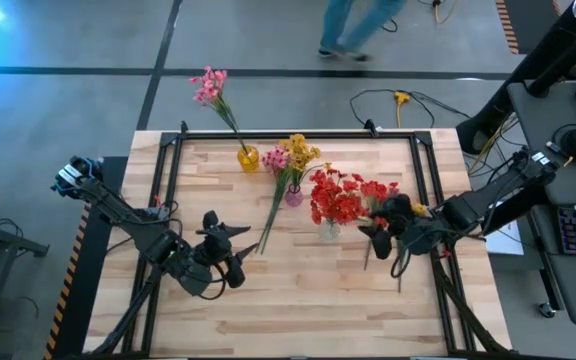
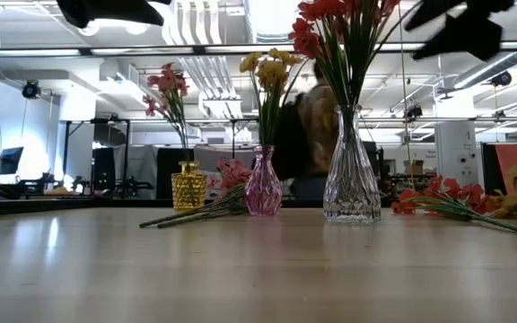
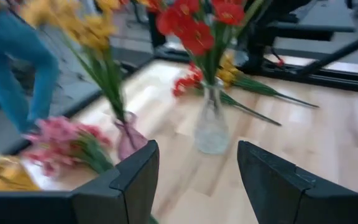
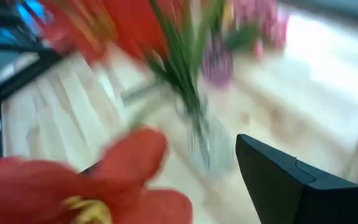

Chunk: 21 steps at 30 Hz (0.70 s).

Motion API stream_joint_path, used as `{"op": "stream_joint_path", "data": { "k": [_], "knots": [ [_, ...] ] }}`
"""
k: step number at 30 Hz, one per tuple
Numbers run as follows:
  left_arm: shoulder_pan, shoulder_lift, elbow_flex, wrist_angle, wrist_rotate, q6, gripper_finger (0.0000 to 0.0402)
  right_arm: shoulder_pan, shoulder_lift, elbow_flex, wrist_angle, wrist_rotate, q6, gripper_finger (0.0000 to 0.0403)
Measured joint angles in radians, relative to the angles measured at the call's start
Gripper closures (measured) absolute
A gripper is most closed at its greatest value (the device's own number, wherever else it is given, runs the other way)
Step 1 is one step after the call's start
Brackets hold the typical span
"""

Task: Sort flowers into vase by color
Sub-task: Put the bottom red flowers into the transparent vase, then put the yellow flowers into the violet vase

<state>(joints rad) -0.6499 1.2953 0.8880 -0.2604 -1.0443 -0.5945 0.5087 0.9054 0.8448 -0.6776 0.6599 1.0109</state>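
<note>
Three vases stand in a row across the table's middle. A yellow vase (image 1: 247, 158) holds a pink spray (image 1: 209, 87). A pink glass vase (image 1: 294, 195) holds yellow flowers (image 1: 299, 152). A clear vase (image 1: 329, 230) holds red flowers (image 1: 338, 197). A loose pink spray (image 1: 273, 160) lies flat beside the pink vase, its stems (image 1: 265, 235) running toward the near edge. My left gripper (image 1: 236, 250) hovers open by those stem ends, nothing between its fingers (image 3: 138, 171). My right gripper (image 1: 376, 236) stands open just right of the clear vase. A blurred red blossom (image 4: 104, 186) hides one of its fingers.
Loose red and yellow flowers (image 2: 460, 202) lie on the table right of the clear vase, under my right arm. A black frame (image 1: 298, 136) edges the wooden top. Bare wood (image 1: 298, 310) stretches along the near side. A person (image 1: 353, 25) walks past beyond the far edge.
</note>
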Motion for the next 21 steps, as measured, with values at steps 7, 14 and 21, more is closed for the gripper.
{"op": "stream_joint_path", "data": {
  "k": [7,14,21],
  "knots": [
    [0.118,0.011,0.0,-0.013,0.141,-0.001,0.0202,0.0,0.05,0.0,-0.258,-0.25,0.327,0.0181],
    [0.252,-0.012,0.0,-0.152,0.162,0.112,0.0202,0.0,0.122,0.0,-0.504,-0.538,0.622,0.0182],
    [0.316,-0.012,-0.012,-0.202,0.213,0.142,0.0202,-0.006,0.17,0.0,-0.535,-0.69,0.696,0.0182]
  ]
}}
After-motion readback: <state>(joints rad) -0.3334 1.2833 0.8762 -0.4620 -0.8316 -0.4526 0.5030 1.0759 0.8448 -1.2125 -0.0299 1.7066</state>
